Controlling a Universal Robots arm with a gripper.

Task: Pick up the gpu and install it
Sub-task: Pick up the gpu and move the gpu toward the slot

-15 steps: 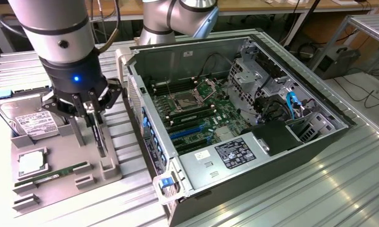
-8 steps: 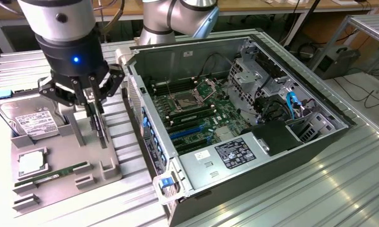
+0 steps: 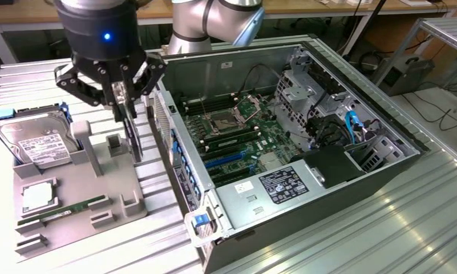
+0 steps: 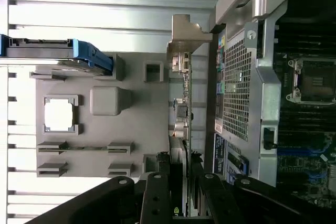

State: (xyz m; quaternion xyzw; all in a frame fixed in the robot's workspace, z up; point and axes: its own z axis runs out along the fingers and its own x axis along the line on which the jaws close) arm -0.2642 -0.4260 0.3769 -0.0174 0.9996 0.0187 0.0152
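Observation:
The gpu [image 3: 132, 128] hangs edge-on as a thin dark slab from my gripper [image 3: 125, 105], which is shut on its upper edge. It sits just above the grey fixture tray [image 3: 118, 197], close to the open computer case's outer wall [image 3: 167, 142]. In the wrist view the gpu [image 4: 185, 103] runs away from the fingers [image 4: 157, 192] as a narrow green board edge. Its silver end bracket [image 4: 186, 32] is at the far end, between the tray [image 4: 136, 119] and the case's perforated rear panel [image 4: 236, 87].
On the tray lie a silver hard drive [image 3: 34, 140] in a blue frame, a CPU [image 3: 39, 196] and a narrow RAM stick [image 3: 64, 208]. The case lies open, showing the motherboard [image 3: 239, 134], its blue slots [image 3: 224, 160] and a power supply [image 3: 285, 182].

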